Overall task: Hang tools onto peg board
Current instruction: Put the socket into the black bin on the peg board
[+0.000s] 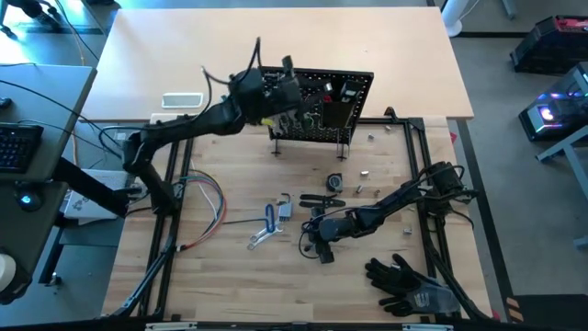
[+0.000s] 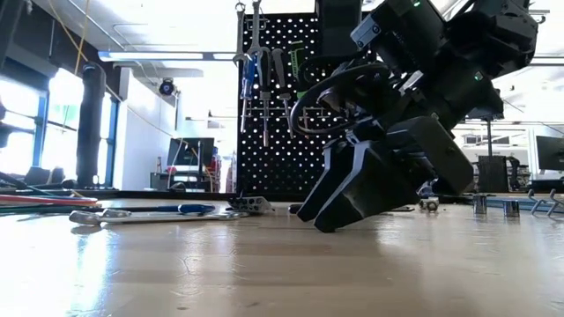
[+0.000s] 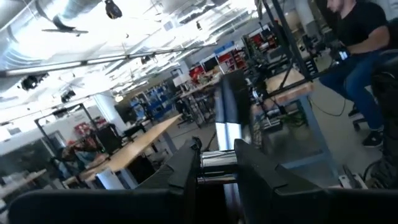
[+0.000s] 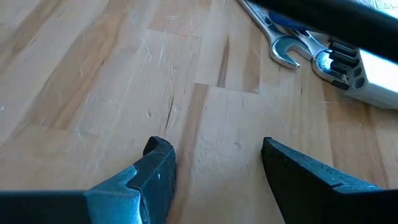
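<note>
A: Progress? We saw several tools already on the peg board (image 1: pixel 322 101): in the low view wrenches and drivers (image 2: pixel 263 70) hung in a row near its top.

B: Agreed, but plenty was left on the bench (image 1: pixel 230 276). We counted two silver wrenches (image 1: pixel 264 236) with a blue-handled tool (image 1: pixel 270 217) beside them, black pliers (image 1: pixel 322 199), and a few small silver bits near the board's legs.

A: Left gripper (image 1: pixel 276 97)?

B: It was up at the board's middle, against the upper face. In the left wrist view its fingers (image 3: pixel 186 168) were clamped narrow on a black-silver bar (image 3: pixel 227 134), standing upright between them. So we judged this one was mid-hang, not yet on a peg.

A: Right gripper (image 1: pixel 315 235)?

B: Low over the bench, near the middle, jaws spread wide and holding nothing. Only bare wood showed between its fingers (image 4: pixel 158 171) in the right wrist view. The wrench heads (image 4: pixel 287 50) lay ahead of it, apart, not touched. The pliers were just beside it on the board side.

A: So roughly halfway, we reckoned.
</note>
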Robot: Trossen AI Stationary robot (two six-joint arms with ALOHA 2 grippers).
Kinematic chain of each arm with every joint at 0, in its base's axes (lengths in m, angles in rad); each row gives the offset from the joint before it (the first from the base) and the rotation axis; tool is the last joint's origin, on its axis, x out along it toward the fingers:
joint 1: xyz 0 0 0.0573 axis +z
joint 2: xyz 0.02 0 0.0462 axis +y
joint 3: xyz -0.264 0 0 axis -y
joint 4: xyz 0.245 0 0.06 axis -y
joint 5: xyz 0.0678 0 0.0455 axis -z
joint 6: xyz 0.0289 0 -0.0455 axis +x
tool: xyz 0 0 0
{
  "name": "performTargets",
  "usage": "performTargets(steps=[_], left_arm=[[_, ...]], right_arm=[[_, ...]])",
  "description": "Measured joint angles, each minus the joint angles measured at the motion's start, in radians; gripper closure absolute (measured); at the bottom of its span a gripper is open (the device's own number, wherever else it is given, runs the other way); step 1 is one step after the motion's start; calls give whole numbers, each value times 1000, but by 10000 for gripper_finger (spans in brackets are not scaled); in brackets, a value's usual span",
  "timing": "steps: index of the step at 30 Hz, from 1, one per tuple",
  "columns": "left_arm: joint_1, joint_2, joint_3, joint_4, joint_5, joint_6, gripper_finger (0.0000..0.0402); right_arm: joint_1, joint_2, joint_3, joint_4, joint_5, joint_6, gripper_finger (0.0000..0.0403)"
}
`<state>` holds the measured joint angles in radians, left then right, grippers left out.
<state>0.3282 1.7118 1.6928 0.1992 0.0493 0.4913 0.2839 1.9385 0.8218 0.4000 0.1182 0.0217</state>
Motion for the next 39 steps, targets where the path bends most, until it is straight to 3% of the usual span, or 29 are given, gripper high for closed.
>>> performTargets(steps=[7, 23, 39], left_arm=[[32, 83, 114, -88, 39, -72, 327], [52, 91, 116, -116, 33, -123, 255], [17, 15, 116, -190, 38, -91, 247]], right_arm=[[-3, 0, 0, -3, -5, -1, 176], [-3, 0, 0, -1, 2, 0, 176], [-3, -1, 0, 8, 49, 0, 176]])
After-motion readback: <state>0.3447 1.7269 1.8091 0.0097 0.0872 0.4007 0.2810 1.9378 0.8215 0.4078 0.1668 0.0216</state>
